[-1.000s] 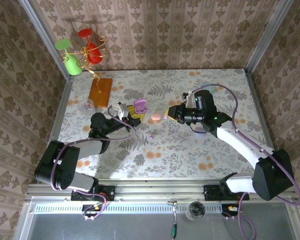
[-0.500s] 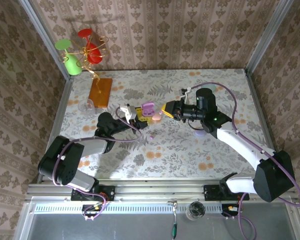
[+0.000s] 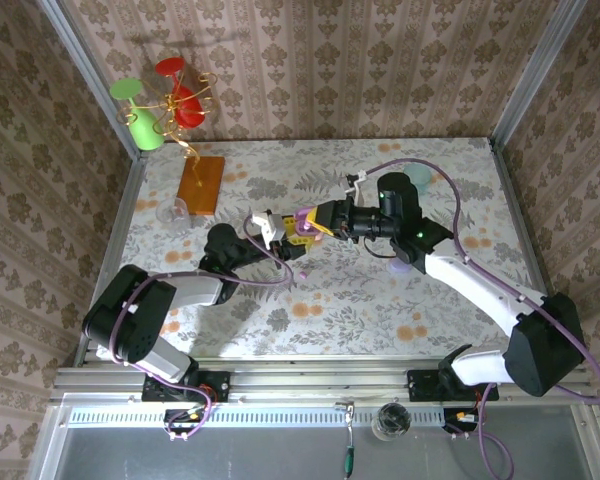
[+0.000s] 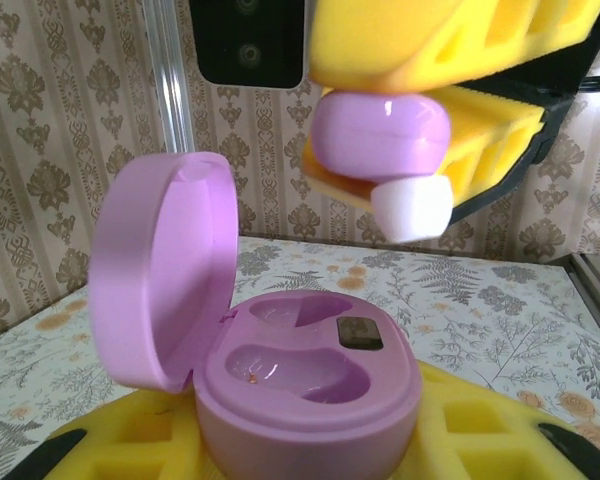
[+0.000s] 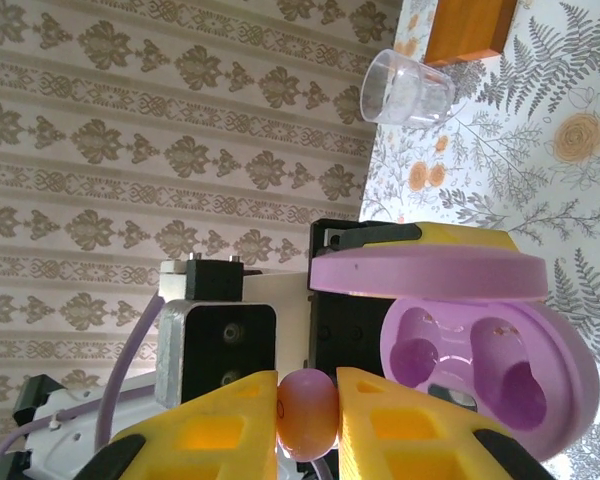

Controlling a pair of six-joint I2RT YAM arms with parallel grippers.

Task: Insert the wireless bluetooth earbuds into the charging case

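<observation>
A lilac charging case [image 4: 310, 385] sits in my left gripper [image 4: 310, 450], which is shut on its base. Its lid [image 4: 160, 270] stands open to the left and both wells are empty. Just above the case hangs a lilac earbud [image 4: 380, 135] with a whitish tip, pinched between the yellow fingers [image 4: 460, 35] of my right gripper. In the right wrist view my right gripper [image 5: 308, 400] is shut on the earbud [image 5: 308, 412], with the open case [image 5: 490, 375] close by on the right. From above, my left gripper [image 3: 280, 230] and right gripper [image 3: 318, 220] meet at the case [image 3: 302, 215] over mid-table.
A clear cup [image 3: 170, 212] and a wooden block [image 3: 201, 183] sit at the left rear. A wire stand with red and green glasses [image 3: 160, 105] fills the back-left corner. A lilac object [image 3: 402, 265] lies under my right arm and a mint one [image 3: 420, 178] behind it.
My left gripper has carried the open case to the right and my right gripper has carried the earbud to the left. The two now meet, with the earbud just above the case.
</observation>
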